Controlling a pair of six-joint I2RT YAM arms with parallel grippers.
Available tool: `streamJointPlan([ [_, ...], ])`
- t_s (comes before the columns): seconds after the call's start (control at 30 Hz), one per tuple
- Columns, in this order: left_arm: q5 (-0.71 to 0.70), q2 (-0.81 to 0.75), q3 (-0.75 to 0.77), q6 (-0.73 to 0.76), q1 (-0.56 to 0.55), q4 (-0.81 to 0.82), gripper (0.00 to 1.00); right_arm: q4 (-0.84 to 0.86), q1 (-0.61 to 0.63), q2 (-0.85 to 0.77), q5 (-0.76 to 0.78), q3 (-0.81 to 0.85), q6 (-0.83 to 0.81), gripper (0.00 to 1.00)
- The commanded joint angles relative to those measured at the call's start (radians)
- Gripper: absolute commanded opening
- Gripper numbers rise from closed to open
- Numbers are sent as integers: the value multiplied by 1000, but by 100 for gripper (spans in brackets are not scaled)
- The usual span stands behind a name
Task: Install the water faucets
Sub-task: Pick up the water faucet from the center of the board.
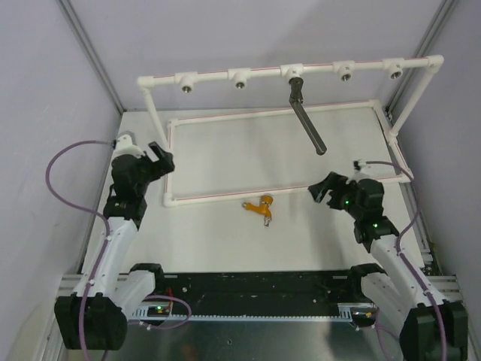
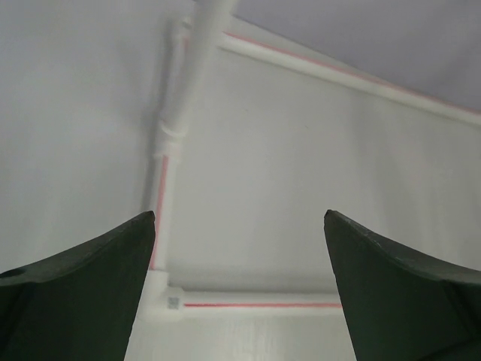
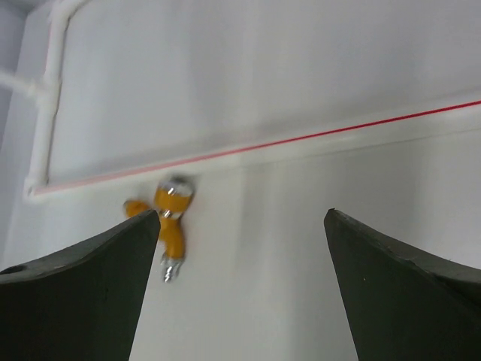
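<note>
On the left, the left pincer point(image 1: 163, 159) stands wide with nothing between its fingers, hovering at the near left corner of the white pipe frame point(image 1: 225, 192) on the tabletop point(image 1: 225, 244). The orange-brass tap point(image 1: 261, 209) lies on its side on the tabletop, just outside the frame's near rail, between the two arms and closer to the right one. The black tap point(image 1: 308, 120) hangs from the middle socket of the frame's raised top rail, its long arm slanting down to the right. On the right, the right pincer point(image 1: 320, 188) is also wide and empty, pointing left toward the orange-brass tap and well apart from it.
</note>
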Motion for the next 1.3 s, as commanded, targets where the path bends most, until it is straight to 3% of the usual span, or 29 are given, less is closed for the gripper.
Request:
streamJointPlan([
  [0.0, 14, 5, 22, -27, -161, -56, 97, 0, 186, 28, -6, 20, 23, 98],
  [0.1, -22, 47, 24, -62, -221, -62, 96, 56, 298, 107, 34, 19, 42, 97],
  [0.27, -102, 89, 34, -119, -230, -89, 96, 120, 502, 193, 189, 24, 78, 95],
  [0.37, -201, 118, 67, -140, -225, -154, 96, 126, 562, 242, 289, 38, 153, 94],
  [0.83, -127, 153, 69, -199, -156, -203, 96, 205, 690, 576, 455, 212, 314, 91],
  [1.27, -110, 147, 33, -208, -155, -202, 96, 106, 722, 815, 557, 368, 359, 78],
])
